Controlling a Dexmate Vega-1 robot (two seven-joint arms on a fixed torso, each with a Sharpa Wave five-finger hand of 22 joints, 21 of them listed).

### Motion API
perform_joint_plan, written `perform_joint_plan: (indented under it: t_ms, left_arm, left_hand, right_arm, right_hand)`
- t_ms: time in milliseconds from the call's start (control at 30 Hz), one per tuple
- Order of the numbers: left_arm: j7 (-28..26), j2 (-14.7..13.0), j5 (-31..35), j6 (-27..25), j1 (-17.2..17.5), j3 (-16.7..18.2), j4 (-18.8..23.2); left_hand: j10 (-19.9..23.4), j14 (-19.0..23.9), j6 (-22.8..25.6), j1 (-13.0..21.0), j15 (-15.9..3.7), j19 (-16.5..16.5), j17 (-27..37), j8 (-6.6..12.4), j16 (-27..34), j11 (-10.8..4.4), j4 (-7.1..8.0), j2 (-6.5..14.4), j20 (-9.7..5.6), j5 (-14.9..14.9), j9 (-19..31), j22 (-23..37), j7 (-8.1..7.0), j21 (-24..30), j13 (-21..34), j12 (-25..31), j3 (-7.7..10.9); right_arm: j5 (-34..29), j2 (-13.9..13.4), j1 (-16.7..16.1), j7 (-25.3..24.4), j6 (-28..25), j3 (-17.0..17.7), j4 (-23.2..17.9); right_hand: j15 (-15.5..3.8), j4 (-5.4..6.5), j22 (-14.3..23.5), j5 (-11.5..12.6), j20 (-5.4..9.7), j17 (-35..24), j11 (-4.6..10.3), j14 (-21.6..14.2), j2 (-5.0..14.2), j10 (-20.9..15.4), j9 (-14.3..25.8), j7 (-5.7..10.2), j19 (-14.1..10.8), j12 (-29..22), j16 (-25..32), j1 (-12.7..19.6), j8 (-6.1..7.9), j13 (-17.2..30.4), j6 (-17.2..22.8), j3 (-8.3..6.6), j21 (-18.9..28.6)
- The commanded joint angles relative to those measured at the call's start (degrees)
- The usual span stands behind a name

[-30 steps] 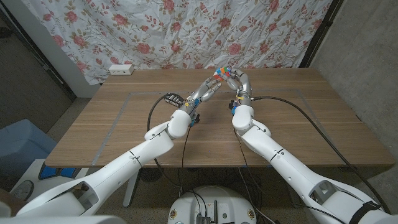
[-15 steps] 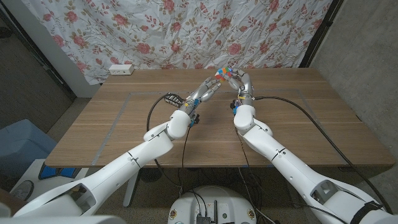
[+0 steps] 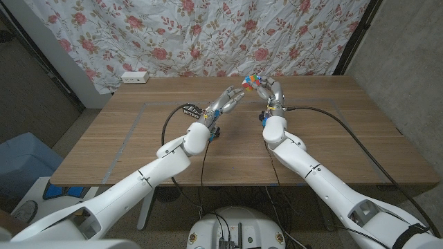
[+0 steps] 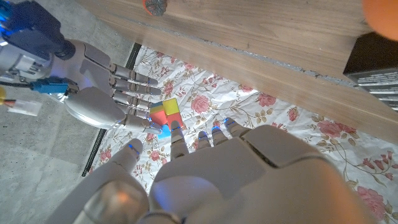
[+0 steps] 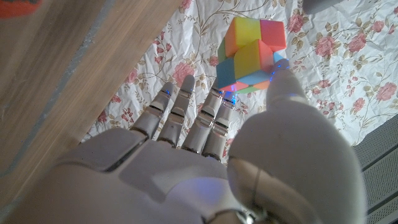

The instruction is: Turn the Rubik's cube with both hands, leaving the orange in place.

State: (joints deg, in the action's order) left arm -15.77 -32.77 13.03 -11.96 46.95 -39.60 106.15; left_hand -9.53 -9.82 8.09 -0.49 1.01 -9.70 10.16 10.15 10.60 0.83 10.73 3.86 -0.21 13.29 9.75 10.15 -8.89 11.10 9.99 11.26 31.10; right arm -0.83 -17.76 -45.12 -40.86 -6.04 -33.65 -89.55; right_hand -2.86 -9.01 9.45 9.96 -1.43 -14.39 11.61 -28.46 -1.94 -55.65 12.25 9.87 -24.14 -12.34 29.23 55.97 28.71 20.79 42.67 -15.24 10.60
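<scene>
The right hand (image 3: 271, 92) grips the Rubik's cube (image 3: 250, 81) between thumb and fingertips, holding it raised above the wooden table (image 3: 325, 138). The left hand (image 3: 227, 101) reaches toward the cube from its other side, fingers (image 4: 179, 138) spread and straight, holding nothing; whether the tips touch the cube cannot be told. The orange (image 4: 380, 15) lies on the table under the left wrist.

The Rubik's cube (image 3: 250, 81) is a small pastel one showing orange, yellow, pink, green and blue squares, sitting tilted up off the desk (image 3: 138, 149) in the upper middle of the head view. The orange (image 4: 380, 16) is just a blurry orange blob at the upper right corner of the left wrist view.
</scene>
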Motion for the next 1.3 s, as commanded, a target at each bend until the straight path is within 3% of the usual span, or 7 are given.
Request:
perform_joint_plan:
  t_ms: [33,267,700,867,1300]
  left_arm:
    - [0.0,-1.9,-0.4,-0.4,0.8,1.9,2.5]
    - [-0.4,-2.4,-1.5,0.6,1.5,3.4,3.2]
    - [-3.4,-2.1,-4.5,2.8,3.6,6.7,3.4]
    - [-4.7,-1.2,-6.8,4.8,4.6,7.9,2.2]
    - [-5.7,-1.1,-10.9,9.2,6.0,10.4,0.5]
  left_hand:
    - [0.3,-5.0,-0.3,0.3,-0.29,0.0,0.1,-0.04,0.1,0.13,-0.17,6.3,0.27,0.0,0.1,0.0,-0.06,0.5,0.1,0.3,0.55]
    - [0.6,-4.8,-0.4,0.3,-0.36,0.4,0.1,-0.05,0.1,0.01,-0.23,6.2,0.44,0.0,0.1,0.0,-0.06,0.6,0.1,0.3,0.62]
    - [1.2,-4.0,-1.2,0.4,-0.59,1.6,0.1,-0.21,0.3,-0.58,-0.35,6.1,0.56,0.0,0.1,-0.1,-0.19,0.9,0.1,0.4,0.78]
    - [1.6,-3.3,-1.4,0.4,-0.51,2.1,0.0,-0.19,0.4,-0.68,-0.42,6.0,-0.26,-0.1,0.1,-0.1,-0.04,1.0,0.1,0.5,0.87]
    - [2.4,-2.6,-2.0,0.5,-0.75,2.8,0.0,-0.26,0.4,-0.51,-0.59,5.9,-0.2,-0.1,0.1,-0.2,0.91,1.0,0.1,0.6,1.01]
  right_arm:
    - [0.4,-1.4,-0.1,1.1,-2.0,0.6,-1.4]
    - [0.2,-2.6,-0.1,1.8,-2.6,0.7,-2.2]
    - [-2.7,-7.1,-0.8,4.6,-4.7,0.0,-5.9]
    - [-3.8,-8.6,-1.0,5.6,-5.2,-0.3,-6.9]
    - [-7.1,-13.6,-1.6,10.7,-7.0,-0.9,-10.9]
  right_hand:
    - [-7.76,0.37,0.2,0.4,-0.24,-0.1,0.77,0.3,3.34,-0.5,0.2,2.88,-0.1,-0.2,-0.1,2.4,0.05,0.1,2.4,0.09,0.2]
    - [-7.68,0.45,0.2,0.4,-0.33,-0.1,0.76,0.4,3.3,-0.2,0.1,2.88,-0.1,-0.1,-0.2,2.2,-0.11,0.1,2.1,0.22,0.2]
    - [-7.68,0.54,0.2,0.4,-0.56,-0.3,0.73,1.1,3.37,0.7,0.0,2.89,0.3,0.0,-0.3,1.7,-0.77,0.3,0.9,0.51,0.1]
    - [-7.49,0.69,0.2,0.3,-0.83,-0.3,0.73,1.5,3.38,1.1,0.0,2.89,0.5,0.0,-0.4,1.3,-0.91,0.5,0.7,0.72,0.1]
    - [-7.47,0.65,0.2,0.4,-1.12,-0.4,0.74,2.2,3.31,2.0,-0.2,2.9,0.9,0.1,-0.6,0.8,-1.47,0.6,-0.1,1.02,0.1]
